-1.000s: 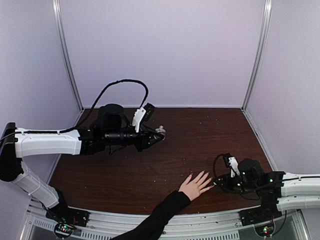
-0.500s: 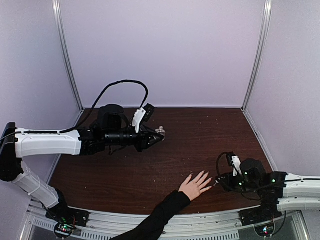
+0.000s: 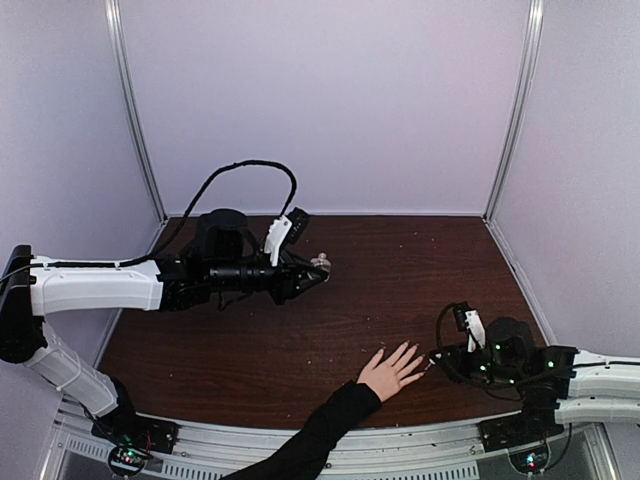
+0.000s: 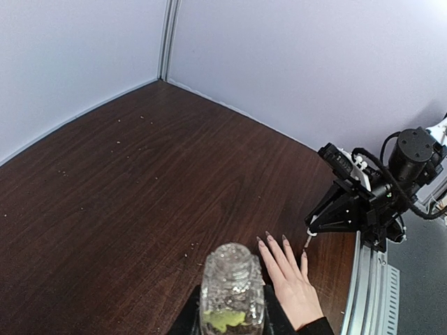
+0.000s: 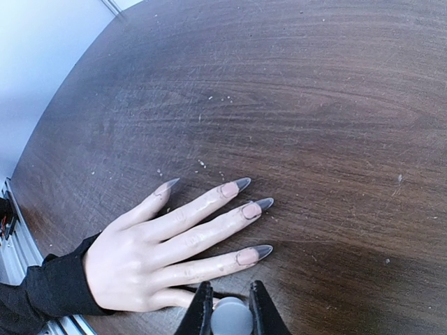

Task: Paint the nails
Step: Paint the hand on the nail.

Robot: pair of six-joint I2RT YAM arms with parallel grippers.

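Raised slightly since a second ago, the right pincer [image 5: 230, 287] sits low over the tabletop [image 5: 314, 105]. Its fingers are pressed onto a small round grey cap [image 5: 232, 318], just beside the nearest finger of the human hand [image 5: 140, 262]. That hand lies flat, palm down, fingers spread, near the front edge. Its long pointed nails [image 5: 250, 210] have greyish tips and point toward this pincer. Well apart, the left pincer [image 3: 318, 270] has not moved and pinches an upright clear glass bottle [image 4: 232, 286].
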